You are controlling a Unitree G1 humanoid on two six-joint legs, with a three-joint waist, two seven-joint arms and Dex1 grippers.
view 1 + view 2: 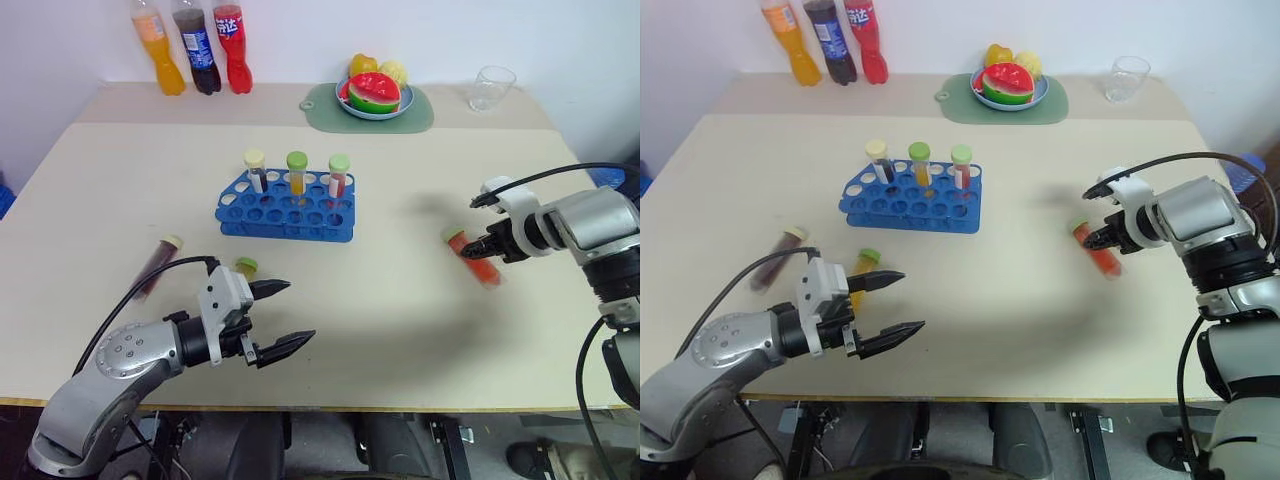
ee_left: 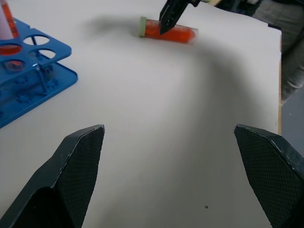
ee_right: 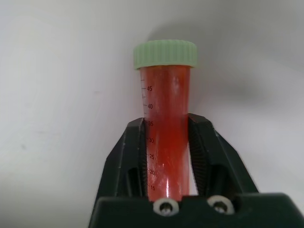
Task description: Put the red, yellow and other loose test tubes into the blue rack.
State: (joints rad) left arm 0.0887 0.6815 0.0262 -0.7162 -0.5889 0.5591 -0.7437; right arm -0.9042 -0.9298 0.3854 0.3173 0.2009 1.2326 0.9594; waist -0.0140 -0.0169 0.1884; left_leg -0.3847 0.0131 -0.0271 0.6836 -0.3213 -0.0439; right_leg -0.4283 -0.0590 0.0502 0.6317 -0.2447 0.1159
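A red test tube (image 1: 484, 270) with a green cap lies on the table at the right. My right gripper (image 1: 480, 250) is shut on it; the right wrist view has the tube (image 3: 166, 142) between both fingers. The blue rack (image 1: 285, 212) stands mid-table with three capped tubes upright in its back row. A dark tube (image 1: 158, 265) lies at the left. A yellow tube (image 1: 245, 267) lies just behind my left gripper (image 1: 300, 310), which is open and holds nothing near the front edge. In the left wrist view its fingers (image 2: 80, 161) stand wide apart, facing the red tube (image 2: 167, 31).
Three soda bottles (image 1: 195, 45) stand at the back left. A plate of fruit (image 1: 375, 95) on a green mat and a clear glass (image 1: 492, 87) stand at the back. A cable loops over each arm. The table's front edge (image 1: 400, 408) lies close below my left gripper.
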